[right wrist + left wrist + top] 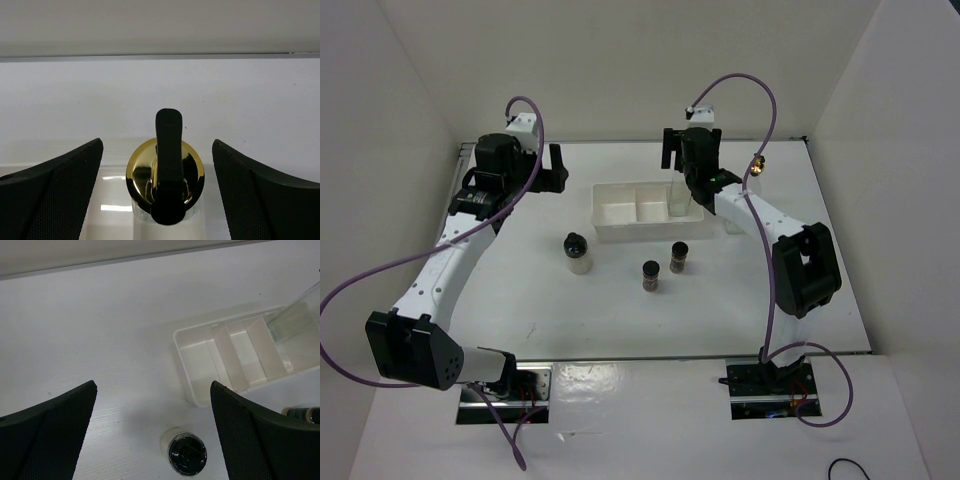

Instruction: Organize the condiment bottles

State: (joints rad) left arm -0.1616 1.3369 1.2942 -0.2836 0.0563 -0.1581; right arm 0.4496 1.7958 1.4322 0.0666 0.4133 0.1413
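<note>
Hanging wide open, the right claw (157, 146) is held straight over a tall bottle (165, 176), which is not gripped. That bottle is stood upright in the right end of the tray (620, 233). Just right of the tray, a second bottle (757, 166) is seen, nearer this arm. The left claw (152, 386) is held wide too.

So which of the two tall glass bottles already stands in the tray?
The bottle under the open right gripper, in the tray's right compartment; the other bottle stands on the table beyond the tray's right end.
</note>
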